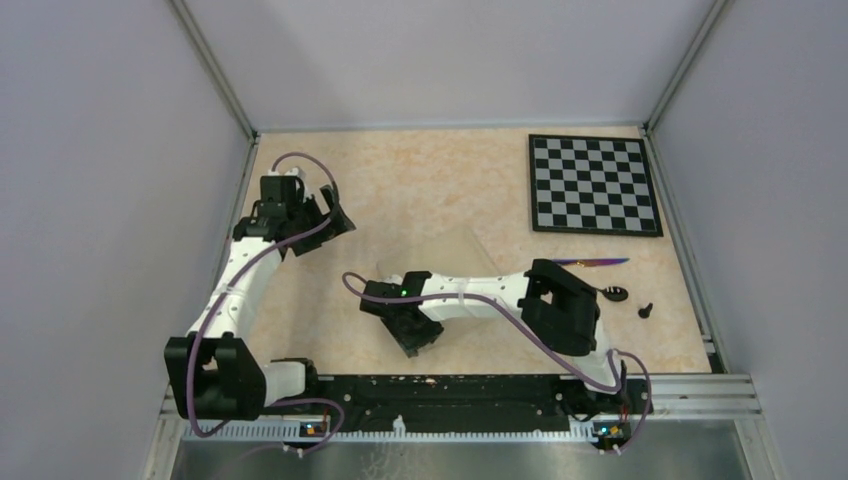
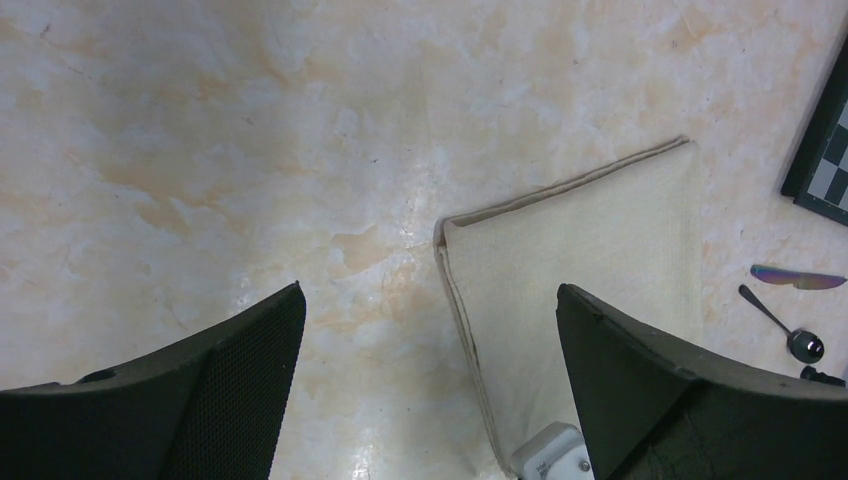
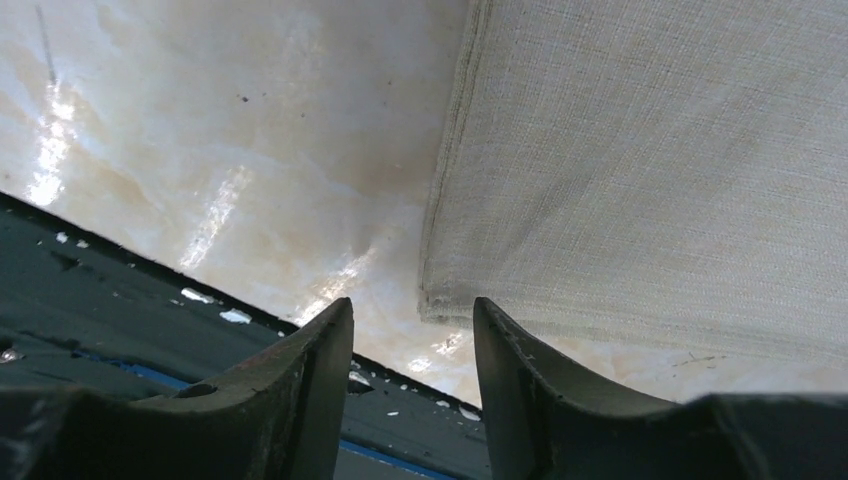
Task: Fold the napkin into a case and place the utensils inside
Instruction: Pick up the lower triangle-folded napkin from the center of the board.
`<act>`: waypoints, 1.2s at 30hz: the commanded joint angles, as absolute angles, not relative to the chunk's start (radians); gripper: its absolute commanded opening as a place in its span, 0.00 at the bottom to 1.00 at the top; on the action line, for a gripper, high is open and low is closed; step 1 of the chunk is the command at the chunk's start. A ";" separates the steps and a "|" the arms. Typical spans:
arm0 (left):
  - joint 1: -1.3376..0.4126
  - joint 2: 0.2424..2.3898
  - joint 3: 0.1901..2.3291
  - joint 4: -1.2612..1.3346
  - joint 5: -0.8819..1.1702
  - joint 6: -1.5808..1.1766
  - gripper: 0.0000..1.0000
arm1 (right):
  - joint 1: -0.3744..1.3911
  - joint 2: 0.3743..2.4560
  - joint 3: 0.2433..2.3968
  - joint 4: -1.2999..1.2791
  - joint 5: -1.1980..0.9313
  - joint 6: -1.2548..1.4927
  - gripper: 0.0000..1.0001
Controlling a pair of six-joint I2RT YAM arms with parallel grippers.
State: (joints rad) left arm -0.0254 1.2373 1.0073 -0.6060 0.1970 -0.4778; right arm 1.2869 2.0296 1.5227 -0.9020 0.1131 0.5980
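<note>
The napkin (image 3: 650,150) lies left of and in front of the chessboard (image 1: 593,184), and the right gripper (image 3: 412,310), jaws narrow yet apart at the corner farthest from that board, could pinch just 1 layer or slip off, dragging the fold askew.

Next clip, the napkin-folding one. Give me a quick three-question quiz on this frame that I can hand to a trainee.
1. True or false: the utensils already lie inside the napkin.
2. The right gripper has its fingertips at: A) a corner of the napkin; B) the chessboard; C) the utensils.
3. Fill in: the left gripper hangs above the table with its jaws wide ____.
Key: 1 false, they lie bare on the table beside the napkin; 2 A; 3 open.
</note>
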 commanded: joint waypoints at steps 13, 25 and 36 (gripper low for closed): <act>0.085 1.258 0.914 -0.530 0.373 -0.442 0.99 | 1.290 2.076 1.421 -0.848 0.225 0.579 0.28; 0.092 1.263 0.728 -0.339 0.675 -0.507 0.99 | 1.276 1.870 1.376 -0.741 0.308 0.599 0.00; 0.043 1.197 0.394 0.088 0.835 -0.823 0.99 | 1.115 1.580 1.093 -0.422 -0.015 0.630 0.00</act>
